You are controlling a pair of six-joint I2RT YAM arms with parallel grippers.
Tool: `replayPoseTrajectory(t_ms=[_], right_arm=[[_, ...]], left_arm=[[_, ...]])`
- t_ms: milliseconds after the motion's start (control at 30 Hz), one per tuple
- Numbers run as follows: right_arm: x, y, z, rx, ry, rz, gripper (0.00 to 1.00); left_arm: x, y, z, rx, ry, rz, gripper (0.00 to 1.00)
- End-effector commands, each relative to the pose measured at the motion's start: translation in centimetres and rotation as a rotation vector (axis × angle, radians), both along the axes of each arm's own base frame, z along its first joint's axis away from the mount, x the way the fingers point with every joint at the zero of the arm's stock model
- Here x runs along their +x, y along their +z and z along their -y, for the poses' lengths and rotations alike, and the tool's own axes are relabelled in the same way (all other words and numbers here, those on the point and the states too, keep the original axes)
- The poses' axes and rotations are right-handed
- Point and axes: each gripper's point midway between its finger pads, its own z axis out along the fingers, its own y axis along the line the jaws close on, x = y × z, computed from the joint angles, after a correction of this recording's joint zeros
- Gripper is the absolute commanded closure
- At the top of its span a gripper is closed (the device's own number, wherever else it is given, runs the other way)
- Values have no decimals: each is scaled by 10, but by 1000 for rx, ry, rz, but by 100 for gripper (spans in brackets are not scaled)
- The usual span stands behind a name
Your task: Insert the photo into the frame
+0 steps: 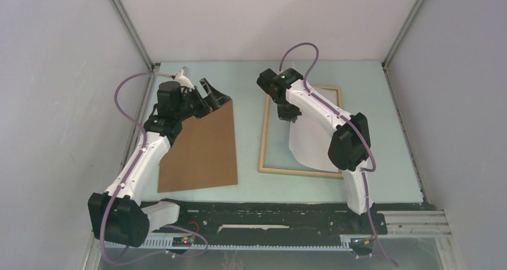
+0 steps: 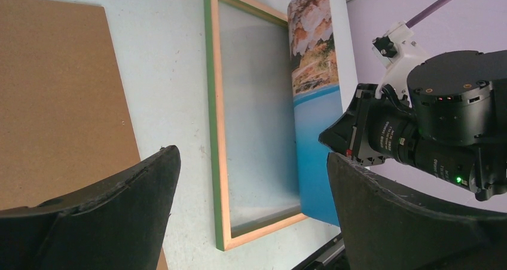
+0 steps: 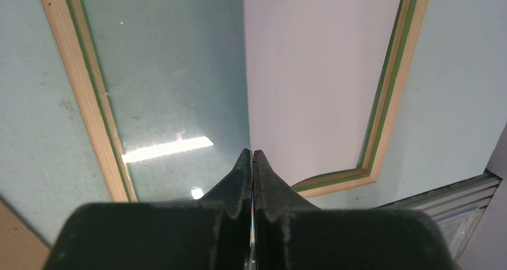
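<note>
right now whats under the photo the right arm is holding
The curled white-backed seaside photo, pinched in the right end effector, arches over the right half of the thin light-wood rectangular frame and its glass pane. Part of what lies beneath the sheet is hidden.

No words or numbers can be read in any of the views. From the left wrist, the black round part of the right arm has a few tiny white marks on it. They may be letters, but they are too small and blurry to read. A little green light glows just beside them.
</note>
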Motion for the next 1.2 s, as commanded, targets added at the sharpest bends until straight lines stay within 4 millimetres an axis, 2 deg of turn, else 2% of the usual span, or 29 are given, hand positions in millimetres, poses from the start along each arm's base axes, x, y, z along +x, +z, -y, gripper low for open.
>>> replayPoseTrajectory(t_ms=[0, 167, 333, 567, 667, 900, 1000, 1167], right_arm=[[15, -8, 9, -42, -20, 35, 100], [12, -19, 15, -82, -9, 4, 100], [7, -28, 12, -103, 37, -16, 100], [1, -39, 17, -145, 56, -54, 96], [1, -43, 12, -120, 70, -53, 89], [4, -47, -5, -17, 100, -65, 57], [5, -43, -22, 121, 127, -65, 49], [2, -23, -50, 366, 192, -34, 36]], left_arm=[[2, 17, 5, -20, -20, 43, 0], [2, 16, 6, -21, -21, 41, 0], [3, 16, 6, -25, -23, 40, 0], [2, 17, 6, -30, -25, 40, 0], [2, 16, 6, -28, -25, 38, 0], [3, 15, 6, -26, -24, 38, 0], [3, 15, 5, -22, -19, 41, 0], [3, 15, 5, -18, -17, 41, 0]])
